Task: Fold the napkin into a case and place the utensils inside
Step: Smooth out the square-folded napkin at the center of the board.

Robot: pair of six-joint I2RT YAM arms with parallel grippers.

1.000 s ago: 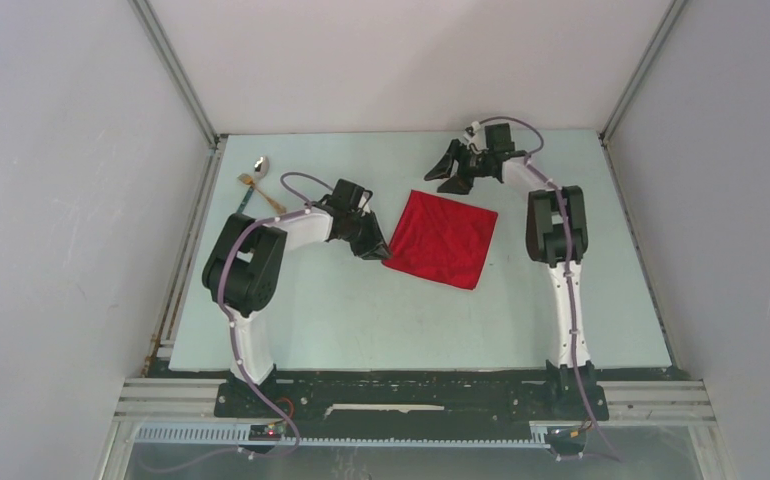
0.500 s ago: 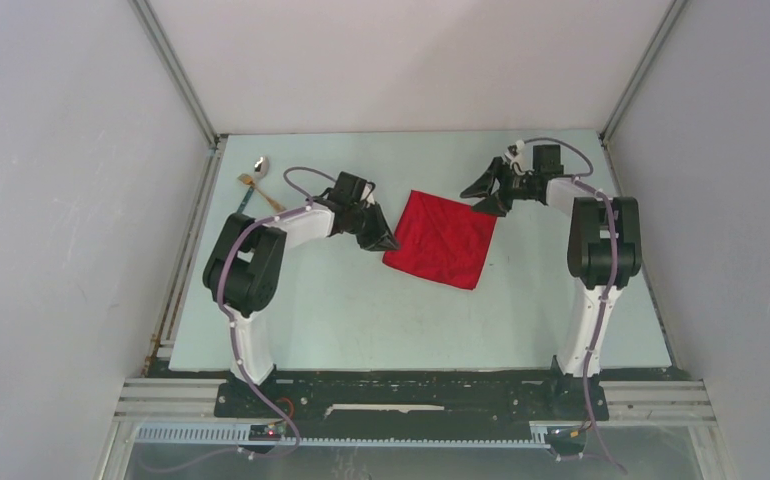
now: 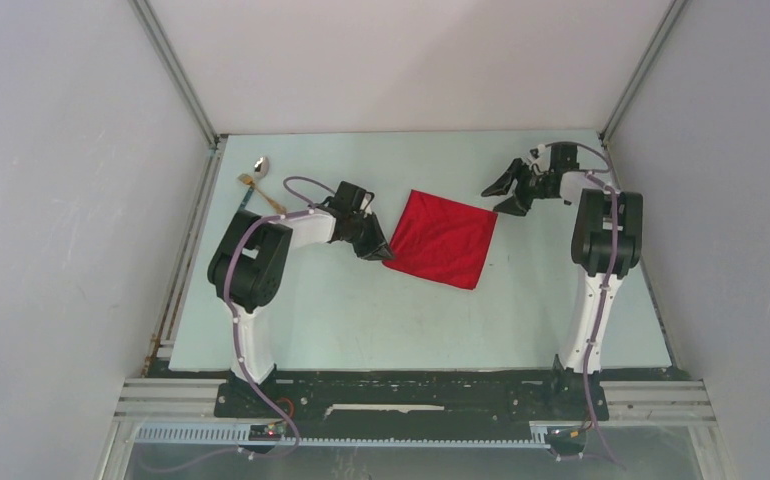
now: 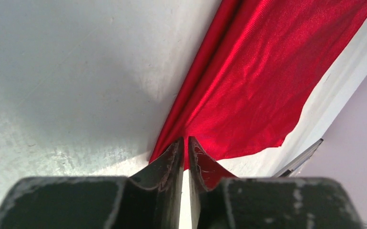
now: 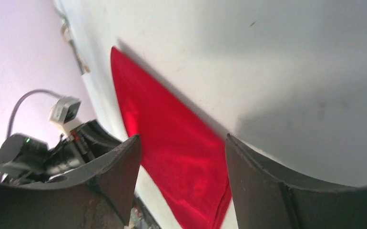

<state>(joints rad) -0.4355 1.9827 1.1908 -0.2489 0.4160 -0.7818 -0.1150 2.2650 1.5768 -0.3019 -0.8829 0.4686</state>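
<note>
two grippers at opposite corners of a flat red napkin

the plain bright red square cloth napkin (image 3: 443,238) lies flat on the pale grey-green table (image 3: 361,310). it sits about midway between the left and right edges and nearer the far edge than the near one, turned a little so that its corners point towards the table's sides. it is spread out, not yet a narrow case. in the left wrist view the napkin (image 4: 248,86) is softly creased and shows a doubled layer along one edge.

the left gripper (image 3: 379,247) sits low at the napkin's left corner. its jaws are drawn almost together, with only a thin slit between them, and the tips meet the cloth right at that corner. whether they actually pinch the fabric i cannot tell.

the right gripper (image 3: 502,193) hangs just beyond the napkin's far right corner, apart from the cloth. its jaws stand wide apart with nothing between them, and the right wrist view looks through the gap onto red cloth and bare table.

the utensils lie together near the far left corner of the table, well apart from the napkin. a shiny silver spoon (image 3: 260,163) is farthest back, with a small gold-coloured fork (image 3: 264,194) slanting just in front of it. the spoon's thin dark-teal handle points towards the near edge. they are too small to tell whether they touch.
</note>
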